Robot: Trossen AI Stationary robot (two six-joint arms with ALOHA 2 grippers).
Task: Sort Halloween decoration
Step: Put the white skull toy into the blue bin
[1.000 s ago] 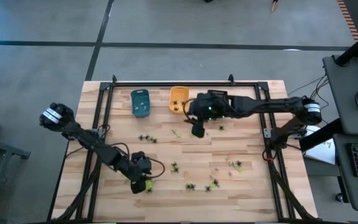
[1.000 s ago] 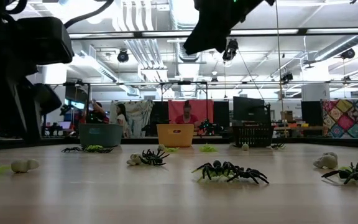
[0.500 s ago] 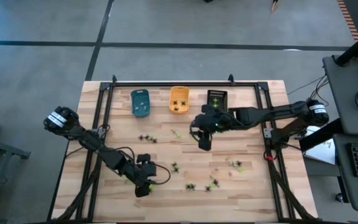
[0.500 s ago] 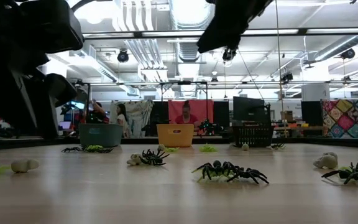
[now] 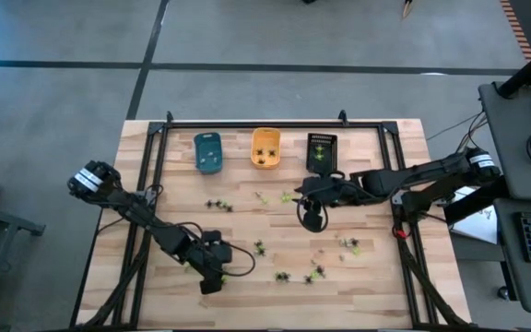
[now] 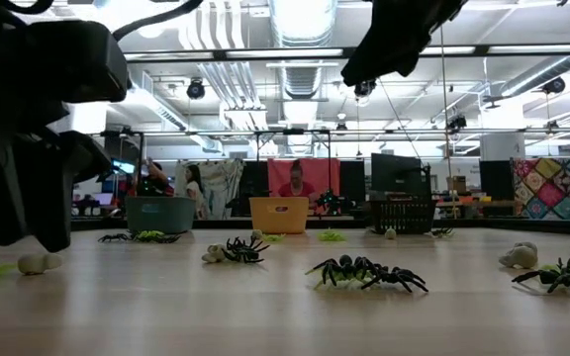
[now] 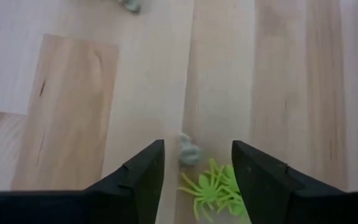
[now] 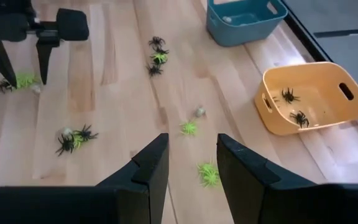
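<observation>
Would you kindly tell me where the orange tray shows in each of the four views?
High view: the orange tray sits at the table's far edge, the middle one of three trays.
Low view: centre background, on the table's far side.
Right wrist view: beyond the fingers, with black spiders inside.
Left wrist view: not in it.
Shared landmark: the blue tray beside it.

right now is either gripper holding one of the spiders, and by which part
Nothing is held. The left gripper stands open over a yellow-green spider and a pale figure lying on the table. The right gripper is open and empty, above the table's middle.
</observation>
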